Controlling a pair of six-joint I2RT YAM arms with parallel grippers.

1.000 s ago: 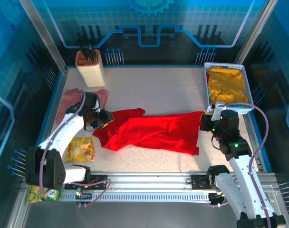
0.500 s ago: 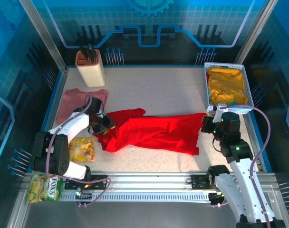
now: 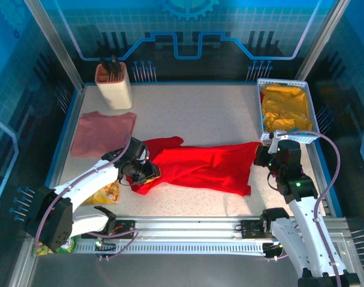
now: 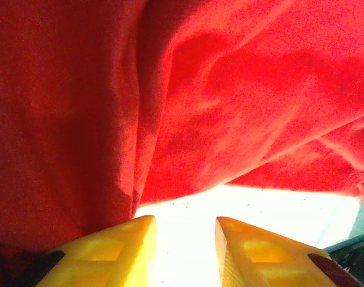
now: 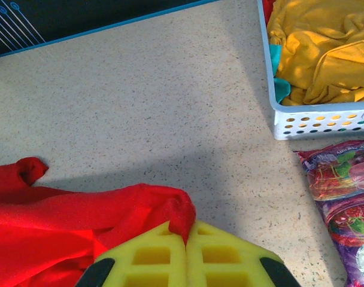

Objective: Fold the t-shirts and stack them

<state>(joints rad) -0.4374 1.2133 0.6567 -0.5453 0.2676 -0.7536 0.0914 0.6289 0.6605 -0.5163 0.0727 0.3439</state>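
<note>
On speckled tabletop [image 3: 194, 113], crumpled red t-shirt [image 3: 200, 167] stretches long.

1 red tee [image 3: 200, 167], 1 pink tee [image 3: 101, 133], 1 basket [image 3: 282, 83], 1 knife blk [image 3: 114, 86], 3 snack bags [image 3: 108, 192]

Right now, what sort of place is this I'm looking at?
Probably a robot test cell in a lab: blue panel walls enclose a speckled table, a metal rail runs along its near edge, and a red t-shirt, a pink t-shirt and a basket of clothes lie out as props.
</note>
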